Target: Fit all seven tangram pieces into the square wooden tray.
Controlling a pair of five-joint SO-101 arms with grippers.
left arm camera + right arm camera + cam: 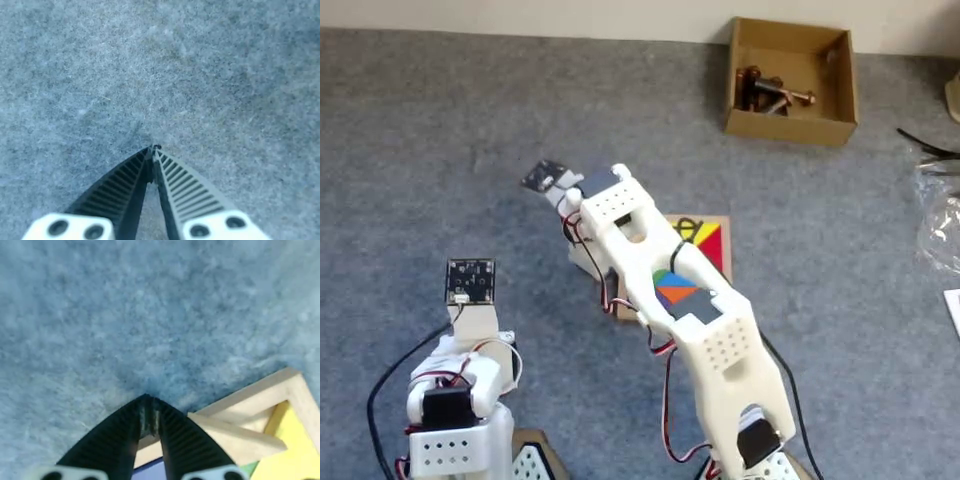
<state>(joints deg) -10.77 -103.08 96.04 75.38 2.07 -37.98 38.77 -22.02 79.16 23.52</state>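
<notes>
High view. The square wooden tray (710,218) lies mid-table on the grey felt (440,110), and the right arm (680,300) lies across it and hides much of the inside. You can make out a red piece (708,243) by the tray's far rim and an orange piece (675,294) through the gap in the arm. How many pieces are in cannot be counted from here. The left arm (460,390) sits well apart from the tray, off its near-left side. A cardboard box (790,122) stands well beyond the tray's far side.

Left wrist view. Your left gripper (152,149) has its fingers pressed together with nothing between them. It is over bare felt, with no tray nearby.

Right wrist view. Your right gripper (148,400) is also closed tip to tip and seems to grip nothing. It sits just outside the tray's rim (260,392), near a corner. Inside that corner lies a yellow piece (295,440). A pale wooden wedge (235,436) lies slantwise across the top of the rim and is not seated.

Step in hand, as a judgement: late fitting, nudging or seating a piece at this corner. Your next move calls for a small push with the closed tips, or opening to regrip. Watch that you don't shove the tray itself.
</notes>
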